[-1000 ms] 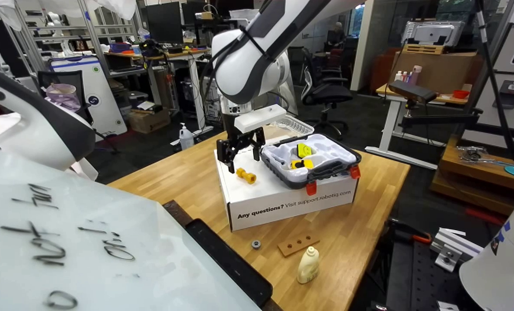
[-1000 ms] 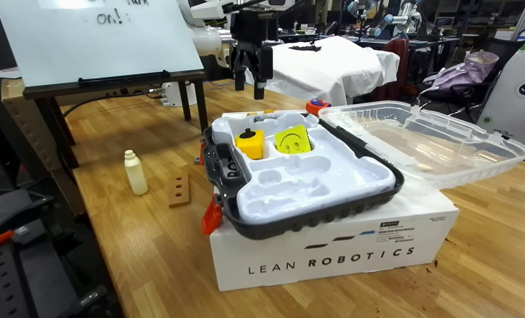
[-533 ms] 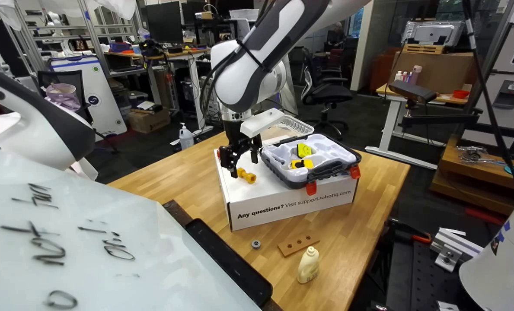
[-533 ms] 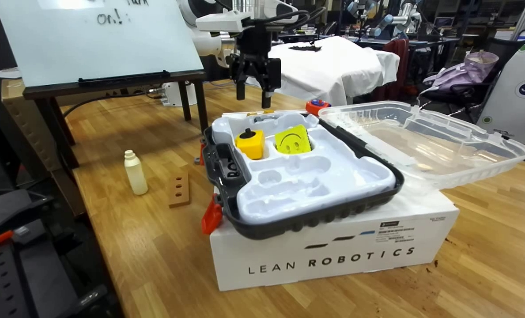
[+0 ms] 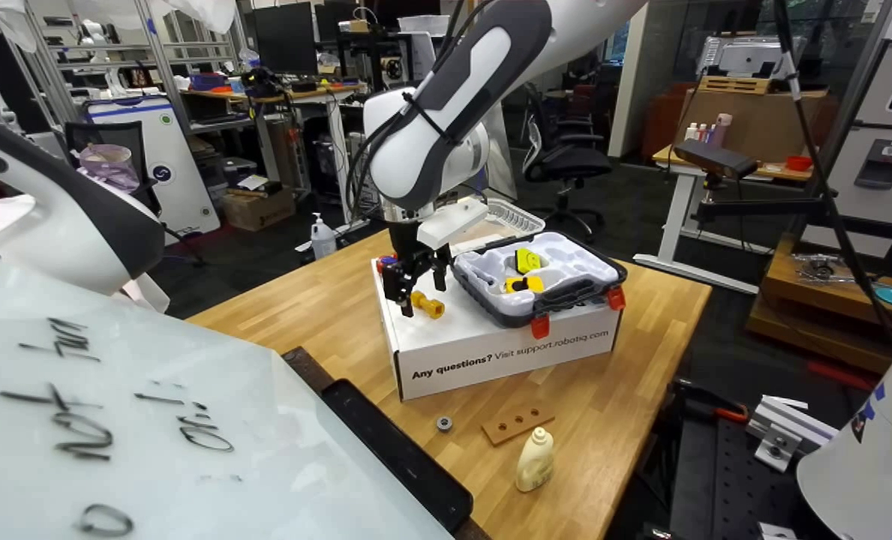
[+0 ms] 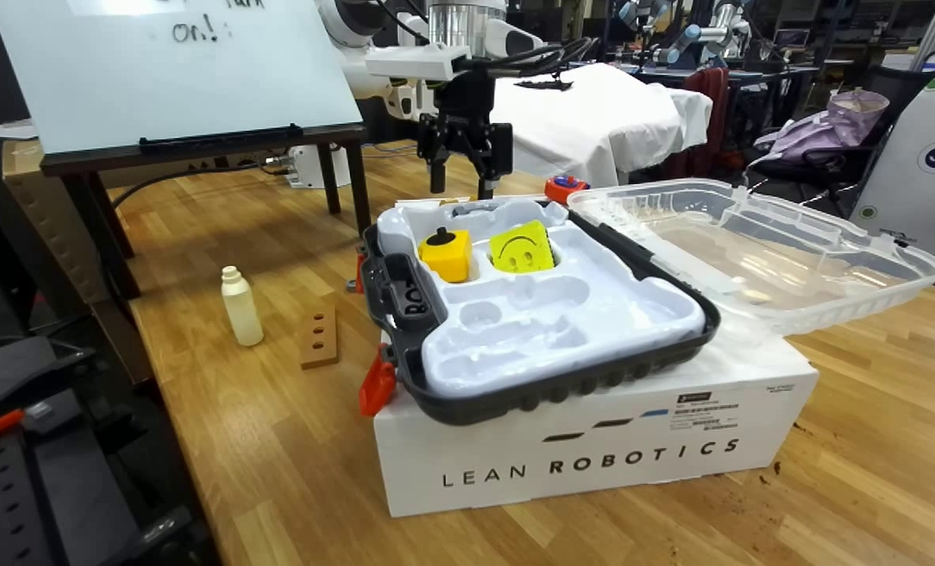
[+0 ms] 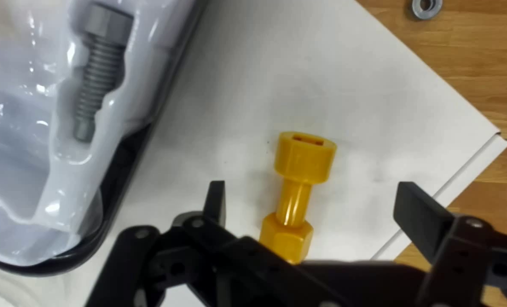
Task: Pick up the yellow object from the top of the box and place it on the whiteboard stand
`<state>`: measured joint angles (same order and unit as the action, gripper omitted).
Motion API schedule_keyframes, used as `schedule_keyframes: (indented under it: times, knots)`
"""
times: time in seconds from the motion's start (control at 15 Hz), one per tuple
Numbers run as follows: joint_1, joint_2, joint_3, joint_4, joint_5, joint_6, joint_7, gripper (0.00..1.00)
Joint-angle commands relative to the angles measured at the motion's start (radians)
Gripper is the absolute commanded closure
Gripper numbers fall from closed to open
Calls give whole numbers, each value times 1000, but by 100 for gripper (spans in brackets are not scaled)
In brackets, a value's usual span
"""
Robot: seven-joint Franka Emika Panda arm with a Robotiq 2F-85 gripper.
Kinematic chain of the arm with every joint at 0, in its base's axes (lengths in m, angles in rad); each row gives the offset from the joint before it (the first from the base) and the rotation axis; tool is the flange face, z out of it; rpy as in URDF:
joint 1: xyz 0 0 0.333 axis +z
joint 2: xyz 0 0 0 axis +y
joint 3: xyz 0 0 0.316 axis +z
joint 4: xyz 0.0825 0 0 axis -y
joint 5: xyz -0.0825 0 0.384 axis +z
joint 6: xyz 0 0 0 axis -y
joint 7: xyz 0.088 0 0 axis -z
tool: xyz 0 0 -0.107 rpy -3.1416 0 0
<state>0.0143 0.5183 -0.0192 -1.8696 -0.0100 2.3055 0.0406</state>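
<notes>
"At the left of the wrist view is a moulded tray [image 7: 63, 187]. Then?"

"Lower centre, the yellow bolt [image 7: 295, 199], on the white cardboard box [image 7: 343, 98], the gripper [image 7: 312, 204] spread wide to either side, holding nothing."

"Handling?"

"Probably light, stiff plastic, hardly fragile, though glossy enough to slip. I'd pinch the slim shank [image 7: 294, 207], between the wider ends."

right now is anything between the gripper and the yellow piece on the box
Nothing visible: in the wrist view the open gripper frames the yellow piece on the box, and the case sits off to one side.
</notes>
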Motion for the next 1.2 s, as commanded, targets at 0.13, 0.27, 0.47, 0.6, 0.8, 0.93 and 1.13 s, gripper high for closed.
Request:
schedule_keyframes:
  times: [0.13, 0.27, 0.47, 0.6, 0.8, 0.93, 1.13]
  knots:
    - [-3, 41, 10, 41, 20, -6, 15, 0]
    - [-4, 44, 10, 48, 22, -8, 20, 7]
    - [-6, 47, 11, 51, 29, -13, 24, 40]
    - [-6, 47, 10, 51, 31, -17, 25, 55]
    - [1, 40, 8, 46, 24, -18, 25, 75]
    - [8, 29, 6, 38, 16, -15, 28, 90]
    - [15, 10, 1, 20, 4, -6, 31, 97]
